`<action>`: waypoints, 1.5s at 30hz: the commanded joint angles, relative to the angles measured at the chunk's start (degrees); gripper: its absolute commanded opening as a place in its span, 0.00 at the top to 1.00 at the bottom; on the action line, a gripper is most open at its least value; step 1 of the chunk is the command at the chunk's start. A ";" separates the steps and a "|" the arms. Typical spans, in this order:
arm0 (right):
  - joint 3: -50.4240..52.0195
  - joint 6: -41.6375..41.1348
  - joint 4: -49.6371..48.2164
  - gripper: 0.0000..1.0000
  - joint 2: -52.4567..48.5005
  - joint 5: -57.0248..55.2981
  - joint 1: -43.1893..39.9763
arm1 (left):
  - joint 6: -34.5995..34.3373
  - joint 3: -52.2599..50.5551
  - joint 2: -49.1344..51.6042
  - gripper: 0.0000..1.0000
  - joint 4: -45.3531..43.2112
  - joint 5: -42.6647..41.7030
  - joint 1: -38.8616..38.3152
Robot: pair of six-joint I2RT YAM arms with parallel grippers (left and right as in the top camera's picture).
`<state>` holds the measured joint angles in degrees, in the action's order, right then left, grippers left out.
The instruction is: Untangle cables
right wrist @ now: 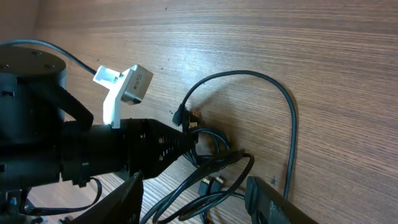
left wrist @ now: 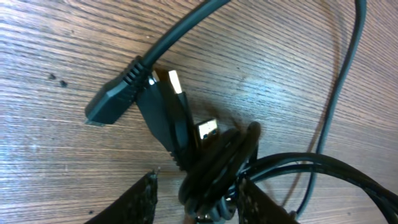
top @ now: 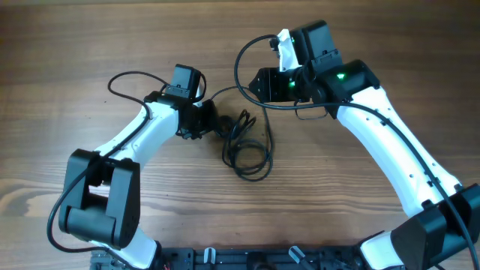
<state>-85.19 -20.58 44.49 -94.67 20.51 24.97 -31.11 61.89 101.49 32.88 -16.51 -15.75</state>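
My left gripper (left wrist: pixel 199 190) open astride cables (left wrist: pixel 214 165) | my right gripper (right wrist: pixel 193 180) open above | risk: I clamp several together, pulling tightens them

thin black cables (top: pixel 241 127) lie in one tangled bunch, several slack loops overlapping. one strand (right wrist: pixel 292 118) arcs wide out of the bunch and back. at the knot (left wrist: pixel 214 165) the cords wrap tightly together. a black moulded plug (left wrist: pixel 115 96) and two metal usb tips (left wrist: pixel 177 84) stick out of it, lying flat.
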 commanded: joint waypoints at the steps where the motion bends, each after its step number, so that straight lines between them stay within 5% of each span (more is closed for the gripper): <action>1: 0.20 -0.42 -0.26 0.45 1.14 0.50 -0.07 | 0.44 -0.04 1.53 0.66 0.13 1.46 0.09; 9: 0.17 -0.20 -0.72 0.45 1.14 0.50 -0.07 | 0.42 -0.04 3.76 0.77 0.04 1.57 0.09; 13: 0.17 0.24 -2.58 0.45 1.14 2.60 -0.07 | 0.42 -0.04 3.76 0.96 -0.17 1.57 0.09; 19: -0.11 1.31 -11.58 0.41 1.14 10.88 -0.07 | 1.42 1.86 0.55 0.96 -1.18 -6.05 1.42; 26: 0.02 -2.14 -13.79 0.42 1.03 11.37 0.07 | 11.54 2.89 -12.55 0.96 0.17 -12.79 1.60; 38: 0.17 -7.89 -10.80 0.91 -2.43 8.70 4.76 | 12.59 3.02 -18.18 0.96 -1.40 -12.41 1.84; 45: 0.17 -5.49 -6.34 0.92 -6.25 4.37 4.63 | 10.97 3.08 -22.93 0.96 -1.84 -21.40 5.33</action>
<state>-85.19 -27.16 38.15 -99.13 27.90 29.80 -19.77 63.75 82.52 31.83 -30.00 -12.03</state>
